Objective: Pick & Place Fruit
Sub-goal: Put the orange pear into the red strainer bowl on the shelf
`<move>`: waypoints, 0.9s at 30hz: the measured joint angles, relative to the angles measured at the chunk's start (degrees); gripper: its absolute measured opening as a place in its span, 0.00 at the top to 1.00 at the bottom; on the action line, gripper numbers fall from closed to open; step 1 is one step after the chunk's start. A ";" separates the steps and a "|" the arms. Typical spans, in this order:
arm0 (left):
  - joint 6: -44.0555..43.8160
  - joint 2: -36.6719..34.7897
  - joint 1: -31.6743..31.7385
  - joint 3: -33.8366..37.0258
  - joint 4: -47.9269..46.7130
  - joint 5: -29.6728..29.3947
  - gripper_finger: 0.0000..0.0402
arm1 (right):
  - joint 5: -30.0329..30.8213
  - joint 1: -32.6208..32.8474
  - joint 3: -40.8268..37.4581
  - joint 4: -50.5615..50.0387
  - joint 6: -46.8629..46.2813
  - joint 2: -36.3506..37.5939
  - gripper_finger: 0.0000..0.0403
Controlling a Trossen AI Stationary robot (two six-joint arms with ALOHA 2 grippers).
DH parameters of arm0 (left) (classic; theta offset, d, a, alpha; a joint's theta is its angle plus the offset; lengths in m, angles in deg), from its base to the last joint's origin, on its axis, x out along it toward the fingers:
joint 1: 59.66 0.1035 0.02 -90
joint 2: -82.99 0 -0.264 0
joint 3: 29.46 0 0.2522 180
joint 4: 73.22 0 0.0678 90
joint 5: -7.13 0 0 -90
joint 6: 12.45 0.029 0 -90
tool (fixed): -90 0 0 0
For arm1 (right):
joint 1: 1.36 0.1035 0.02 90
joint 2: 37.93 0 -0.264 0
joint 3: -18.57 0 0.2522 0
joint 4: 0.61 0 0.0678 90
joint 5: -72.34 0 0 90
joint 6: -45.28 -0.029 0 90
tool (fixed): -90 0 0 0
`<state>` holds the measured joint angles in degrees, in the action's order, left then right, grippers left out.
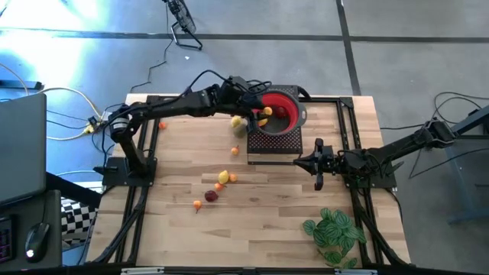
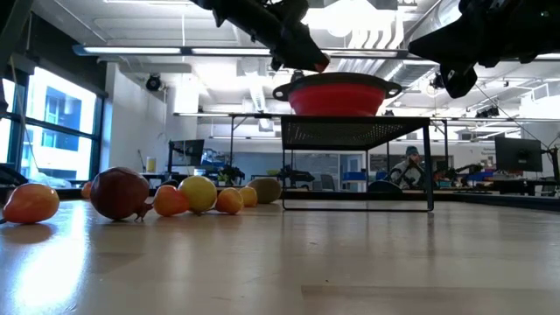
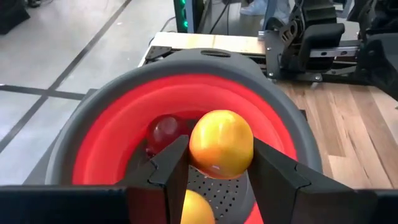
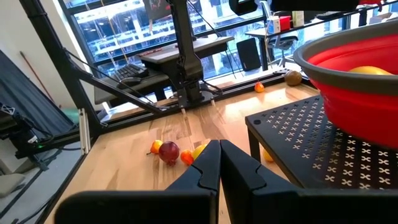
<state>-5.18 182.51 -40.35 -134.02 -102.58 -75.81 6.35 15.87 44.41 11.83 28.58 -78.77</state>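
Note:
My left gripper [image 1: 262, 116] reaches over the red bowl [image 1: 284, 114] and is shut on a yellow-orange fruit [image 3: 221, 143]. Inside the bowl lie a dark red fruit [image 3: 165, 132] and another yellow fruit [image 3: 196, 208]. The bowl stands on a black perforated stand [image 4: 292, 143]. Several small fruits lie loose on the table: a yellowish one [image 1: 237, 122] by the stand, an orange one [image 1: 162, 125] at the far left, and a cluster with a dark red one [image 1: 211, 195] nearer the front. My right gripper [image 1: 317, 164] is shut and empty, right of the stand. My left gripper pinches the yellow-orange fruit between its two fingers [image 3: 176, 163], one on each opposite side [image 3: 198, 155]. The fingers come from the table's left, slanting down over the bowl's rim. The fruit is lifted clear, above the bowl's inside.
A green leafy plant [image 1: 334, 233] lies at the table's near right corner. Black frame rails [image 1: 145, 153] run along the table's left and right sides. In the low view the loose fruits [image 2: 118, 192] sit in a row left of the stand [image 2: 359, 131].

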 joint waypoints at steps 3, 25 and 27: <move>0.00 0.33 -0.55 -0.02 0.32 -0.19 0.64 | 0.02 0.00 0.00 0.04 -0.21 0.02 1.00; 0.02 1.82 -1.75 0.04 -1.90 -4.57 0.64 | 0.02 0.00 0.00 0.04 -0.02 0.02 1.00; 0.02 2.54 -2.17 -0.13 -0.49 -4.67 0.64 | 0.02 0.00 0.00 0.02 -0.02 0.02 1.00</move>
<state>-5.16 185.05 -42.53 -134.16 -103.08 -80.48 6.37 15.87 44.41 11.85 28.57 -78.74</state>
